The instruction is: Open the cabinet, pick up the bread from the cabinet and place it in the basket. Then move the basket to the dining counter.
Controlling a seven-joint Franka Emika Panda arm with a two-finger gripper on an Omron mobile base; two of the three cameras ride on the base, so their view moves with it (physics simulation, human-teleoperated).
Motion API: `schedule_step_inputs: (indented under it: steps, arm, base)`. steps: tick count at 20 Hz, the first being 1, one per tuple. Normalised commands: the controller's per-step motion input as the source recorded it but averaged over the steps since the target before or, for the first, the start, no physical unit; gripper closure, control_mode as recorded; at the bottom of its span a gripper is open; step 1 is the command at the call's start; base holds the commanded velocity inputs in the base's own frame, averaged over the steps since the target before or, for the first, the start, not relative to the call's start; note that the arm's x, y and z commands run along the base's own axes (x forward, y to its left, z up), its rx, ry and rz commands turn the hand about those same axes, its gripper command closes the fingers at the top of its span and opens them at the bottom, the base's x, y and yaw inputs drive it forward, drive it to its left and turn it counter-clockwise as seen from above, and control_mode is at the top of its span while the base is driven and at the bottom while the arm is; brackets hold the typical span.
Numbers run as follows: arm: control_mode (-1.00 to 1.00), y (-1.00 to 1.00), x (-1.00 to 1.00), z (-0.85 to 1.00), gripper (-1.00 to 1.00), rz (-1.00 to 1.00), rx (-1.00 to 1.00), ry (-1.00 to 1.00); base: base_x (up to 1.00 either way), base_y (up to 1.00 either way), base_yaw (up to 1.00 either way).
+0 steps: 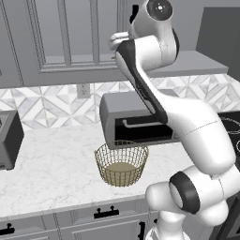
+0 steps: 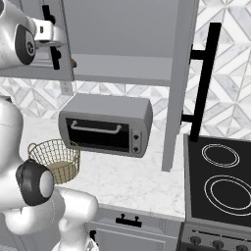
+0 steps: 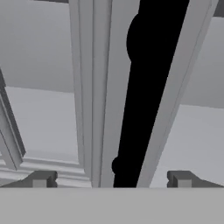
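Wide apart, fingers [image 3: 42, 179] straddle the cabinet's black handle [image 3: 148, 96], untouching.

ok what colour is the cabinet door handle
Black: the cabinet handle shows best in the hand view.

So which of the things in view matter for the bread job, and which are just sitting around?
Job:
- cabinet, right door swung open, left door shut
- its black handle, between the open gripper tips
- bread, brown lump on the shelf
- basket, on the worktop

Lying about:
- toaster oven
- stove
- toaster
- drawers
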Motion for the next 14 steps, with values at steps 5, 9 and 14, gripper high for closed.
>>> schedule_step_inputs:
  steps: [5, 9, 14]
  arm:
    - [-1.00, -0.13, 0.18, 0.00, -1.00, 0.00, -0.04, 0.00]
    - [-1.00, -0.03, 0.44, -0.02, -1.00, 0.00, -0.01, -0.02]
    - [-1.00, 0.00, 0.46, -0.10, -1.00, 0.00, 0.00, -0.08]
  base:
    - [0.00, 0.00, 0.00]
    - [0.00, 0.00, 0.00]
    - [0.00, 0.00, 0.00]
